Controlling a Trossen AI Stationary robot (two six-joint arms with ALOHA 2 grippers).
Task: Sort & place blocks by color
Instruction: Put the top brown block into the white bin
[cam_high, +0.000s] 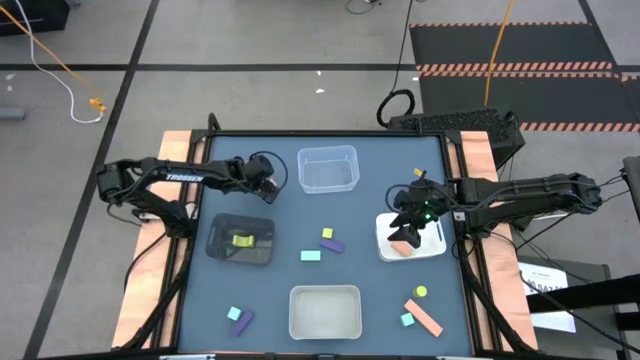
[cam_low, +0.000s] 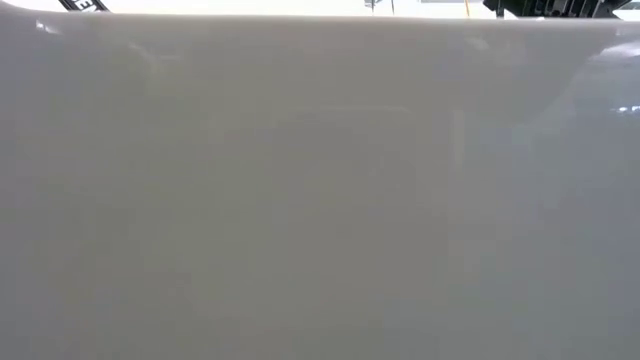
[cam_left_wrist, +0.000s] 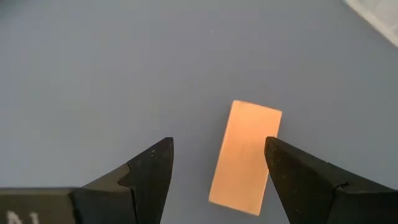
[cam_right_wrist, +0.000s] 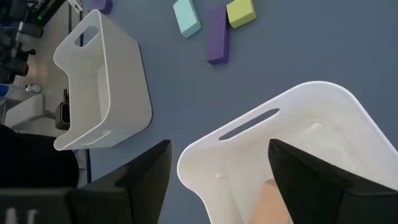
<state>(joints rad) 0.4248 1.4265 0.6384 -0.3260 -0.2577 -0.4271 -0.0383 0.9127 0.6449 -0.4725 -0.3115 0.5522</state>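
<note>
My left gripper hangs open near the table's far left, by the clear tray. Its fingers stand on either side of an orange block that lies flat on the blue table top. The high view hides that block under the gripper. My right gripper is open above the white tray, where another orange block lies on the floor. A yellow-green block sits in the black mesh tray.
Yellow-green, purple and teal blocks lie mid-table. Teal and purple blocks lie near left. A yellow disc, orange bar and teal block lie near right. A clear tray stands far and a pale grey one near; a pale wall fills the low view.
</note>
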